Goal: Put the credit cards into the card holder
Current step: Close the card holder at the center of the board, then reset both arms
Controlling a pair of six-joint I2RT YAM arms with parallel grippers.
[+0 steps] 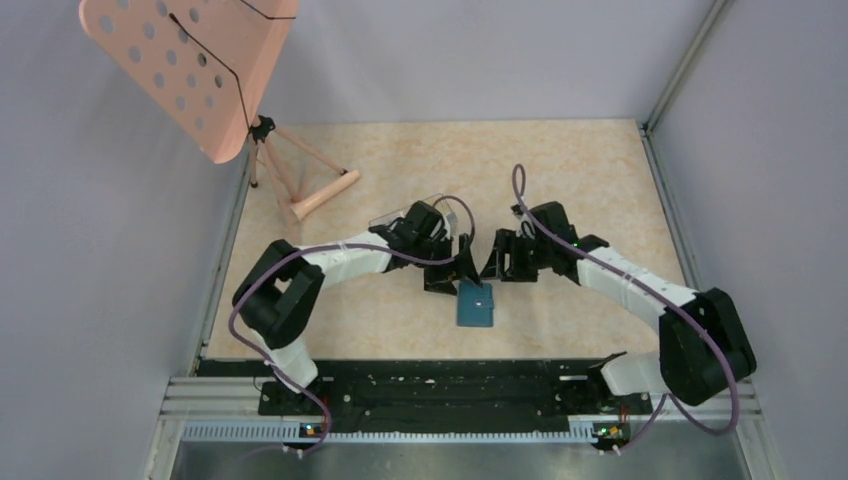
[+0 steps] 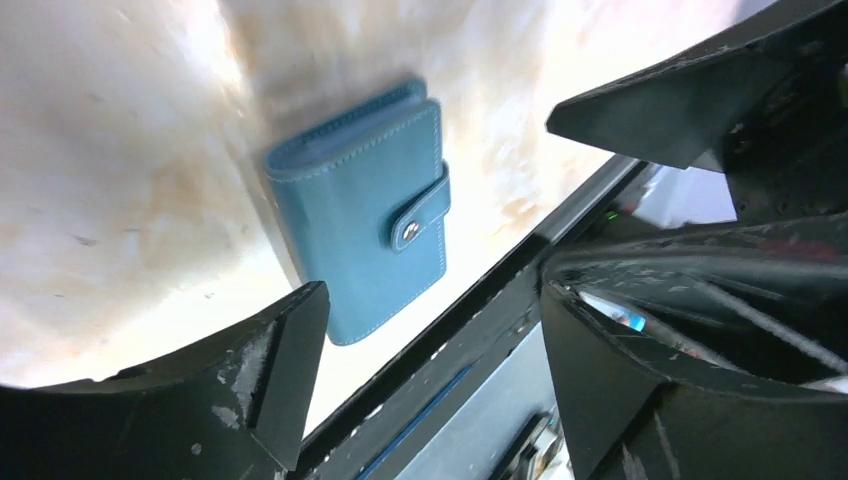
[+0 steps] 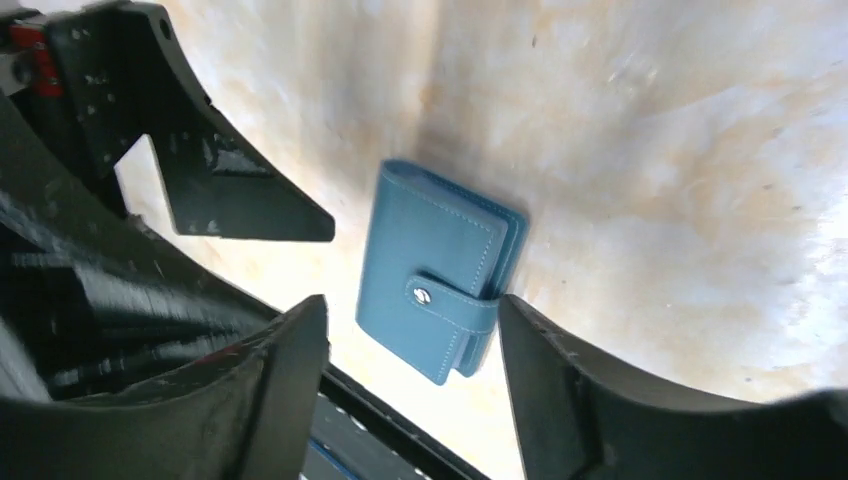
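Beige marbled table (image 1: 560,180) enclosed by pale grey walls. A pink perforated music stand (image 1: 185,70) stands at the 10 o'clock corner, well apart from the work area.

Top view: both arms reach inward from the near edge, and their grippers meet close together over the middle of the table. The card holder (image 1: 478,304) lies flat on the table at 6 o'clock from the pair, between them and the black base rail (image 1: 450,385).

The left gripper (image 1: 455,268) sits at 11 o'clock of the holder and the right gripper (image 1: 497,262) at 1 o'clock. Neither touches it.

Left wrist view: the left gripper (image 2: 430,400) has its fingers spread wide with nothing between them. The card holder (image 2: 360,225) lies on the table beyond them, folded shut. Its snap tab (image 2: 410,232) is fastened over the 3 o'clock edge.

Right wrist view: the right gripper (image 3: 410,400) also has its fingers parted and empty. The card holder (image 3: 440,270) is seen on the table through the gap, with the tab (image 3: 422,294) buttoned toward 5 o'clock.

No credit cards show in any view. The layered edge under the cover suggests filled pockets, but what is inside cannot be told.

With the holder folded and snapped and both grippers apart and clear, the loading step appears complete. The spread fingers probably keep the grippers from disturbing the holder. Its place near the base rail likely reflects the zone both arms reach equally.
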